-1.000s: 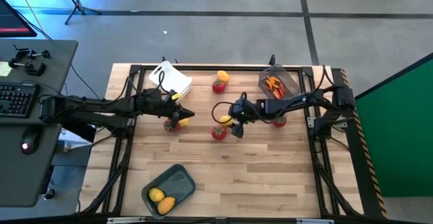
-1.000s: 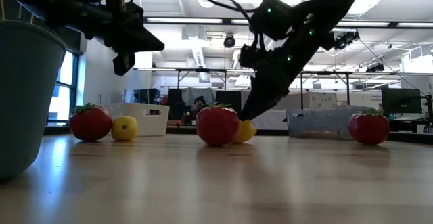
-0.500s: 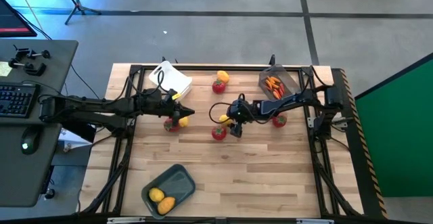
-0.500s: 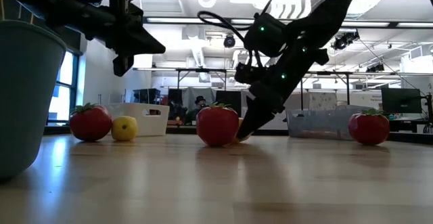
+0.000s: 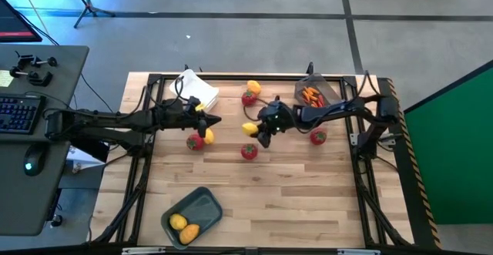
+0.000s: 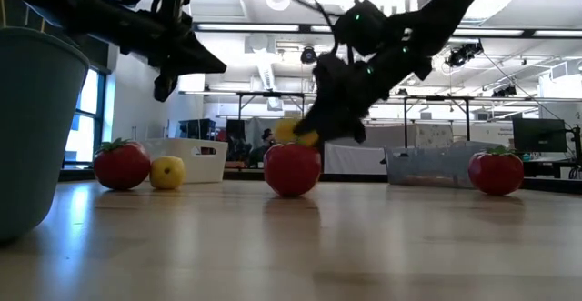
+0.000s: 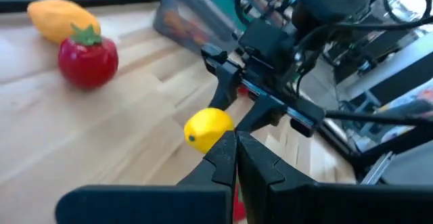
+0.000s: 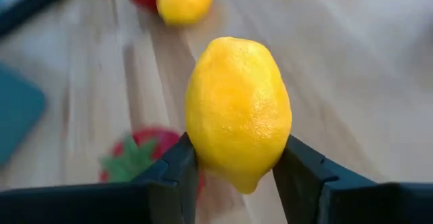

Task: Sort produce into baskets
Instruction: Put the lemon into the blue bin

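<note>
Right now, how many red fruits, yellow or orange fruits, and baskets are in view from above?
Red fruits: 4
Yellow-orange fruits: 5, counting the lemon in the right hand
Baskets: 3
Total: 12

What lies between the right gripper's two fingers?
A yellow lemon, clamped between the right gripper's fingers and lifted off the table; the right wrist view shows it best.

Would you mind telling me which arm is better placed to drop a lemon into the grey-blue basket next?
Right: the right gripper already holds a lemon lifted off the table. The left gripper hovers shut and empty.
</note>
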